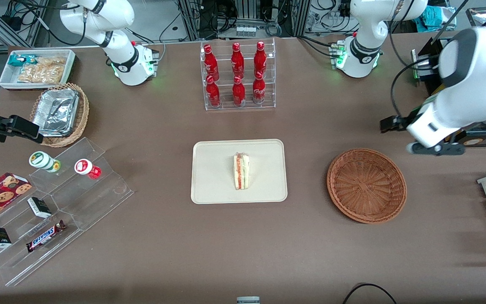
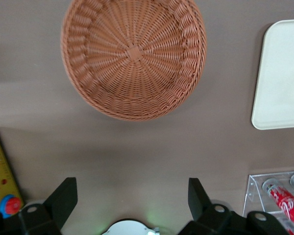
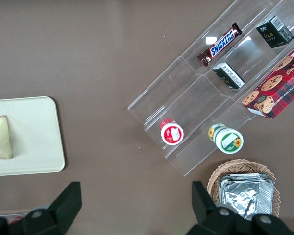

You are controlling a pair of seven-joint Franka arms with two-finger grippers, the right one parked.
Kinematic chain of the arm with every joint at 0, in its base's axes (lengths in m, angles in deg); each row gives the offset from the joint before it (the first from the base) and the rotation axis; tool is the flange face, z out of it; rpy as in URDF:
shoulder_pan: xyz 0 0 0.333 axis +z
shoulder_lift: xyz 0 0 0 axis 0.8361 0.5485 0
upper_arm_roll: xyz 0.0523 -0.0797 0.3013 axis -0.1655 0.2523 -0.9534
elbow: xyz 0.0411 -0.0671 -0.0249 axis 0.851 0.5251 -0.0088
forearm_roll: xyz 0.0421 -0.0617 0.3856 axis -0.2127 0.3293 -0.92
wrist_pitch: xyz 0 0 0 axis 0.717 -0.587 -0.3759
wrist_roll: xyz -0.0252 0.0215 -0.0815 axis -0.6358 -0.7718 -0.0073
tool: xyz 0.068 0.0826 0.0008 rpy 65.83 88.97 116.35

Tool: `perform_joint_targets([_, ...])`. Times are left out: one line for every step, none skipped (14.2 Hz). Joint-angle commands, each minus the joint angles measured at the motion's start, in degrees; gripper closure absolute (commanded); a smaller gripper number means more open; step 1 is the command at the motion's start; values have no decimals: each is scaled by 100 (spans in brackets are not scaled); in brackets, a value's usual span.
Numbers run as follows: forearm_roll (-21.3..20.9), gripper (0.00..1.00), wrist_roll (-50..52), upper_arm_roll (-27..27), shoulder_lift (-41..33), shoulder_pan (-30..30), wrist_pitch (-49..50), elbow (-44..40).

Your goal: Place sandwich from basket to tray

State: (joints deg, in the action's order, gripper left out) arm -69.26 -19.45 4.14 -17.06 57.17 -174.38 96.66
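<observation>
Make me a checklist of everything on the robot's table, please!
Surface: brown table, flat.
Job's things: sandwich lies on the tray; basket empty, beside the tray toward the working arm's end.
Clutter: red bottles in a clear rack; snacks on clear steps; foil containers in a tan basket.
Hand: hand open, holding nothing, raised above the table, farther from the front camera than the basket.
Cables: black cable at the table's near edge.
Surroundings: cables and frames above the table's farther edge.

Sandwich [image 1: 241,171] on tray [image 1: 209,185]; basket [image 1: 366,185] empty.
</observation>
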Motion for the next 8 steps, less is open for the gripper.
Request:
perform_joint_targets([-111, 0, -152, 360, -58, 466, 319, -584])
perform_joint_targets([-147, 0, -152, 395, -58, 606, 389, -777])
perform_joint_targets([-182, 0, -152, 378, -58, 633, 442, -927])
perform_joint_targets([-278, 0, -160, 351, -67, 633, 442, -989])
perform_joint_targets([-331, 0, -160, 351, -67, 633, 390, -981])
perform_joint_targets([-419, 0, -152, 351, -58, 633, 364, -972])
perform_joint_targets([-506, 0, -143, 351, -58, 633, 320, -963])
perform_joint_targets([-507, 0, -134, 351, -58, 633, 293, -963])
